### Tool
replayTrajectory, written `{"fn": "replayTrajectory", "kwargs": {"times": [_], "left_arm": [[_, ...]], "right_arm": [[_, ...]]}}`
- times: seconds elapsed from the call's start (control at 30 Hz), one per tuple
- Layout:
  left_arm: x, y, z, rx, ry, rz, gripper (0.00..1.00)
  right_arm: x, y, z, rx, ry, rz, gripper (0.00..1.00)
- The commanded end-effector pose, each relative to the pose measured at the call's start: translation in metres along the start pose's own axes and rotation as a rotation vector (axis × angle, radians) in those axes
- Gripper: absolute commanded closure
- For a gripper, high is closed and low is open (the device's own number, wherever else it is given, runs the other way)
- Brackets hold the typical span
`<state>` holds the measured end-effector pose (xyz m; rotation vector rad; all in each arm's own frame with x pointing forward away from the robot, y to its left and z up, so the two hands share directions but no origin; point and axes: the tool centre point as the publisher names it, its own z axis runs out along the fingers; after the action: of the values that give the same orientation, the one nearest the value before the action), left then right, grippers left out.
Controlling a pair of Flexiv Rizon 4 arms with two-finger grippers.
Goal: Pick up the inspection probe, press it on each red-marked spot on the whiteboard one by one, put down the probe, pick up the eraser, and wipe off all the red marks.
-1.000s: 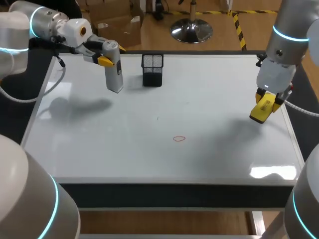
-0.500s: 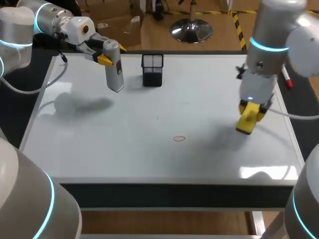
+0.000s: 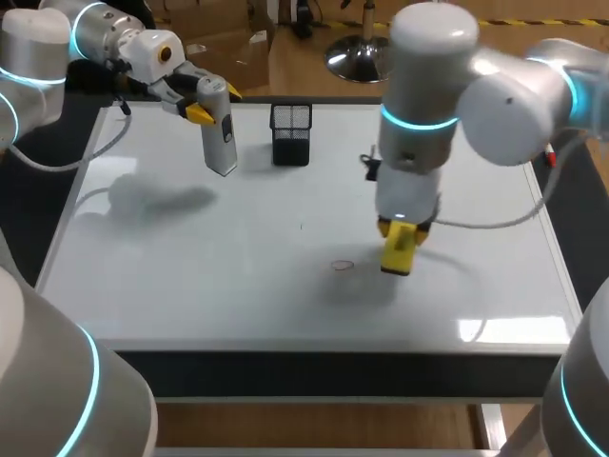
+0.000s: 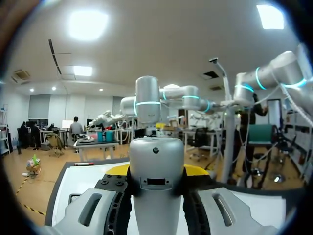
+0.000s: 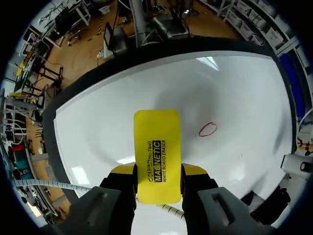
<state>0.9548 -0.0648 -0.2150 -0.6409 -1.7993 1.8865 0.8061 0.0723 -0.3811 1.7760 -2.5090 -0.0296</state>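
A black mesh cup [image 3: 290,133] stands near the far edge of the whiteboard [image 3: 190,286]; what it holds cannot be made out through the dark mesh. Just beside it, towards the left arm's side, the left gripper [image 3: 217,103] clamps the top of the grey probe [image 3: 221,143], which hangs upright over the board with its tip pointing down. In the left wrist view the probe [image 4: 156,166] sits squeezed between the two yellow tips of that gripper [image 4: 156,171]. The right arm reaches in over the right half, still short of the middle, and the right gripper [image 3: 402,228] grips the yellow eraser [image 3: 398,251] from both sides, low over the board. Whether the eraser touches the surface I cannot tell. In the right wrist view the eraser [image 5: 156,152] sticks out ahead of the gripper [image 5: 157,172], with the red mark [image 5: 208,129] near its side. Seen from above, the red mark [image 3: 343,266] lies just beside the eraser, well away from every edge, with bare board all around it.
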Motion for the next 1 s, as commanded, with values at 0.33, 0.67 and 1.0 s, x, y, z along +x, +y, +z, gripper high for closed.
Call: {"fn": "replayTrajectory", "kwargs": {"times": [0.33,0.67,1.0], "left_arm": [[-0.004,0.000,-0.004,0.003,0.028,-0.002,1.00],[-0.004,0.000,-0.004,0.003,0.028,-0.002,1.00],[-0.004,0.000,-0.004,0.003,0.028,-0.002,1.00]], "right_arm": [[-0.079,0.045,0.007,0.034,0.107,-0.128,1.00],[-0.108,0.055,0.026,0.008,0.073,-0.217,1.00],[-0.110,0.050,0.032,0.002,0.061,-0.244,1.00]]}}
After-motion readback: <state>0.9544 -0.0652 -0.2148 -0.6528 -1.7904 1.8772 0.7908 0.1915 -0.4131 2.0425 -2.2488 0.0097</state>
